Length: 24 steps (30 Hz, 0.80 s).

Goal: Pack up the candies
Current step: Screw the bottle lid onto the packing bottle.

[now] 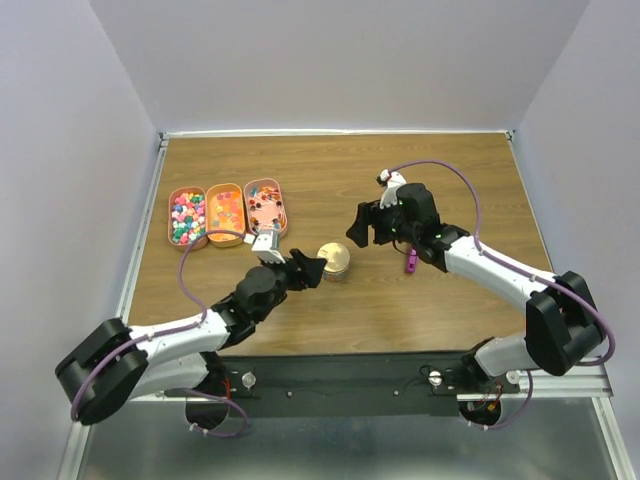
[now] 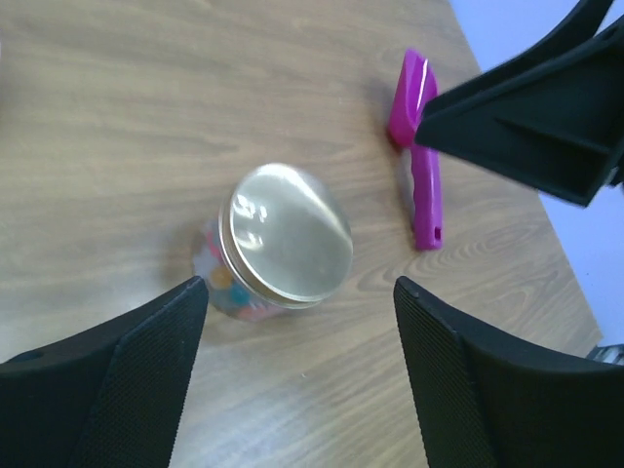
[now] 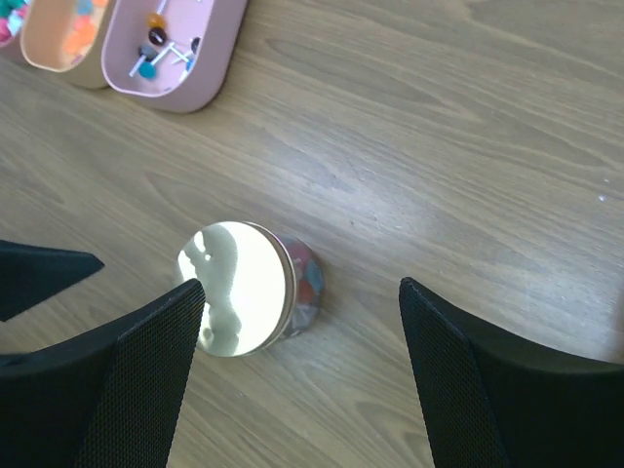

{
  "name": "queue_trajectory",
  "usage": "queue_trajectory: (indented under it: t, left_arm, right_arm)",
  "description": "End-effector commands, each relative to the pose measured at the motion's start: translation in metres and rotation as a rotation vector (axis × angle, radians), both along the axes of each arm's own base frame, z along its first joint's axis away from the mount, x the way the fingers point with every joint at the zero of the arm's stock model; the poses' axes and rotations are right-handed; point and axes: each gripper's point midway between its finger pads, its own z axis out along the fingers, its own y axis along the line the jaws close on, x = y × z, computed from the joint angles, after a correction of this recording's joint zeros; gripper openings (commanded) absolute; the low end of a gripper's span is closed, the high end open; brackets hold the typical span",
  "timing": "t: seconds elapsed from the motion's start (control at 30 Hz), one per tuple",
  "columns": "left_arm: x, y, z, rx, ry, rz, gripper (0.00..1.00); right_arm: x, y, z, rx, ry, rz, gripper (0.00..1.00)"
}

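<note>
Left gripper (image 1: 308, 269) is released, jaws spread wide with nothing between them, hanging over the middle of the bench (image 1: 450, 170) just on the near-left side of a small clear jar (image 1: 334, 262). From the left wrist camera the left gripper (image 2: 297, 288) frames that jar (image 2: 283, 239) between its two black fingers without touching it. A shiny gold lid (image 2: 290, 232) sits on top, and candies (image 2: 222, 278) show pink, blue and orange through the glass wall below it. Right gripper (image 1: 364, 226) is slack too, jaws apart and empty, held above the wood a little toward the far-right side of the jar. Its own camera, with the right gripper (image 3: 299, 285) open, looks down on the lid (image 3: 237, 288) and on the candies (image 3: 306, 274) inside the jar (image 3: 292, 283). Right of the jar, under the right forearm, a magenta scoop (image 1: 411, 262) lies flat on the wood, also seen from the left wrist (image 2: 424, 185). Out toward the left edge, three oblong peach trays (image 1: 226, 185) stand side by side. The two nearest that edge are piled with candies (image 1: 187, 215). The third tray (image 3: 190, 96), closest to the jar, holds many lollipops.
</note>
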Motion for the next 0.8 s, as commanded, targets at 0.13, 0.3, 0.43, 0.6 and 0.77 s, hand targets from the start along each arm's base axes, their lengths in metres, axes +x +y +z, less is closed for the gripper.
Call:
queue_trajectory:
  t: [0.13,0.3,0.43,0.6,0.77]
  left_arm:
    - [0.005,-0.01,-0.032,-0.086,0.167,0.213,0.96]
    - [0.012,-0.026,-0.032,-0.036,0.131,0.168,0.96]
    - [0.02,-0.049,-0.042,0.021,0.108,0.105,0.97]
    - [0.025,-0.062,-0.046,0.052,0.102,0.076,0.97]
    - [0.035,-0.079,-0.037,0.107,0.008,0.018,0.97]
  right_arm:
    - [-0.011,-0.017,-0.03,-0.09,0.073,0.01,0.87]
    - [-0.011,-0.026,-0.032,-0.1,0.067,-0.004,0.87]
    - [-0.009,-0.031,-0.03,-0.104,0.057,-0.02,0.87]
    - [-0.005,-0.037,-0.023,-0.11,0.028,-0.041,0.87]
    - [-0.003,-0.041,-0.023,-0.118,0.023,-0.054,0.87]
